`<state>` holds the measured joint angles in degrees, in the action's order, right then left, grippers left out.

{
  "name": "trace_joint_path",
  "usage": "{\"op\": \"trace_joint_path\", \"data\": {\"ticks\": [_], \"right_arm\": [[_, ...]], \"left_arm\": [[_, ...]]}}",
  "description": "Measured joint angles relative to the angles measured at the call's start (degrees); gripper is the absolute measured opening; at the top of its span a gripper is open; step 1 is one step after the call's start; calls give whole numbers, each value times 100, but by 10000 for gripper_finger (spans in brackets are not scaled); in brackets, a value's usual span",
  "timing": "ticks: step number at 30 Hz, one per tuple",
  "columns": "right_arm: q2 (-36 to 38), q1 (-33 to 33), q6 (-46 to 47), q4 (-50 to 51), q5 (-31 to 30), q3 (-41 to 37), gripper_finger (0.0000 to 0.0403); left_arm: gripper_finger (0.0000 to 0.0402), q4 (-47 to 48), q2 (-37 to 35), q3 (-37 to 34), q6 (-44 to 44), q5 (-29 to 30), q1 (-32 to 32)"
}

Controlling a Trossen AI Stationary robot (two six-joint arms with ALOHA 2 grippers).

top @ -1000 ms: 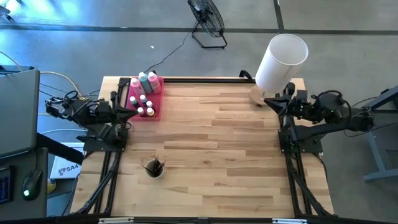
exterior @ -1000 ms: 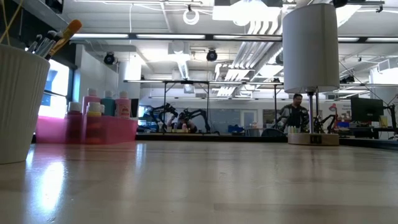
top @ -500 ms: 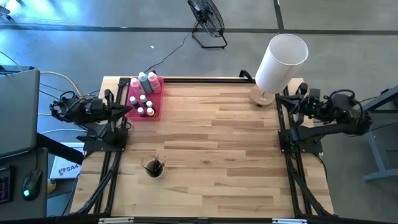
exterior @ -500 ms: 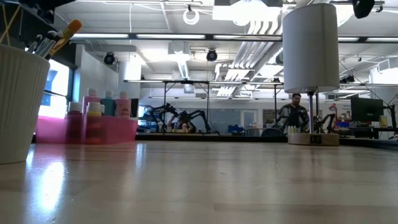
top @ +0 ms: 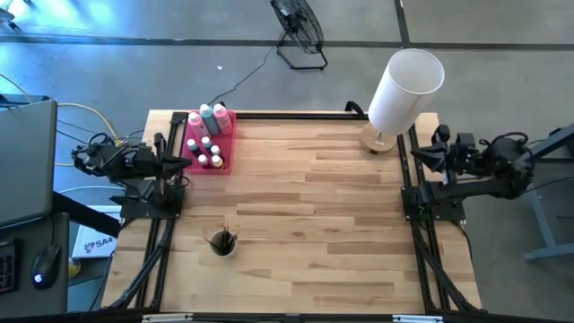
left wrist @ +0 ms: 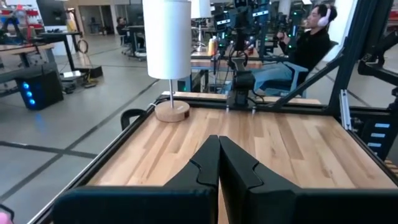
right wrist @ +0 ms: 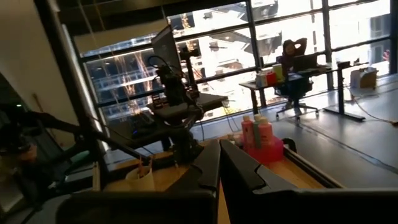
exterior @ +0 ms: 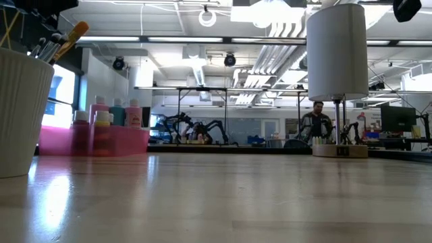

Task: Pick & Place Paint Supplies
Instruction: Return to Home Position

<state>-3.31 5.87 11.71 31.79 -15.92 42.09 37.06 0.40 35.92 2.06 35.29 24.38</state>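
Now: supplies stowed, arms at the edges

Nearest, brushes (exterior: 57, 42) stand in the pale cup (exterior: 20, 108) on the surface (top: 323, 224). Beyond, squeeze bottles (top: 207, 115) and paint pots (top: 215, 152) sit in the pink tray (top: 228, 144). Left hand (top: 186, 162) and right hand (top: 414, 154), each pressed together, hang at opposite edges.

I see two pink squeeze bottles (top: 195, 119) and one teal squeeze bottle (top: 207, 114), white-capped and upright, at the far end of the pink rectangular tray (exterior: 135, 143). Tiny capped paint pots (top: 215, 161) fill its near end. Thin dark-handled brushes (exterior: 57, 42) lean in a pale ribbed cup (exterior: 23, 115), well apart from that tray.
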Motion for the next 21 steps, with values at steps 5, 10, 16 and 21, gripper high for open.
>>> {"op": "trace_joint_path", "data": {"ticks": [5,10,16,21], "right_arm": [[280,2,-11,285,239,4,2],[279,2,22,495,135,-22,2],[283,2,17,-672,177,-968,2],[284,2,-46,-1780,260,-1825,2]], "left_arm": [[0,0,0,0,-28,0,0],[0,0,0,0,-28,-4,0],[0,-444,-5,-359,-151,-35,0],[0,-1234,-2,-989,-453,-160,2]]}}
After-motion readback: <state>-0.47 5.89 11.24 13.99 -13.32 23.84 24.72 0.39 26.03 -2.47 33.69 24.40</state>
